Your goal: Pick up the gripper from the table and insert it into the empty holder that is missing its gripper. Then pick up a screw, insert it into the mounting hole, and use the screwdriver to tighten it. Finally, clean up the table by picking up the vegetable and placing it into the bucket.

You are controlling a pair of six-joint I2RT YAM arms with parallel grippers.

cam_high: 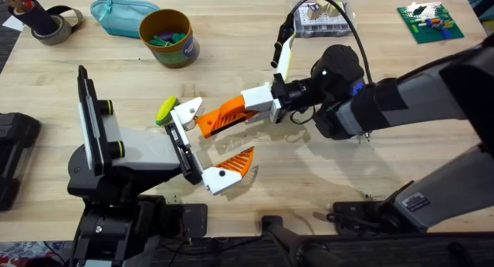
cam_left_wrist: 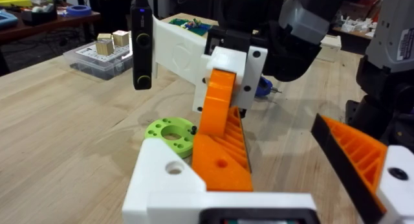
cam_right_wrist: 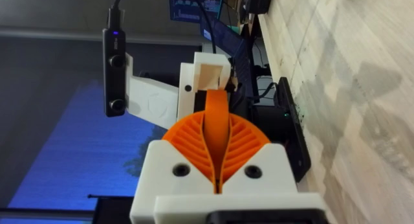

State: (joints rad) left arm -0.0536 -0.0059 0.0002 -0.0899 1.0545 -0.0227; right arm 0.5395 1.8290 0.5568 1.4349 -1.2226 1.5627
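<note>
Pinching orange finger (cam_right_wrist: 217, 120) edge-on between pressed-together pads of right tool (cam_high: 210, 122), near mid-worktop (cam_high: 231, 62). Reaching white holder (cam_high: 185, 111) with its far end, seen from right wrist as a white block with a square recess. Showing from left wrist what overhead hides: orange wedge lying along holder's side, green ring (cam_left_wrist: 169, 134) just behind it. Spread wide, left tool (cam_high: 225, 140), second orange pad well apart. Standing far off, bucket (cam_high: 174, 55).
</note>
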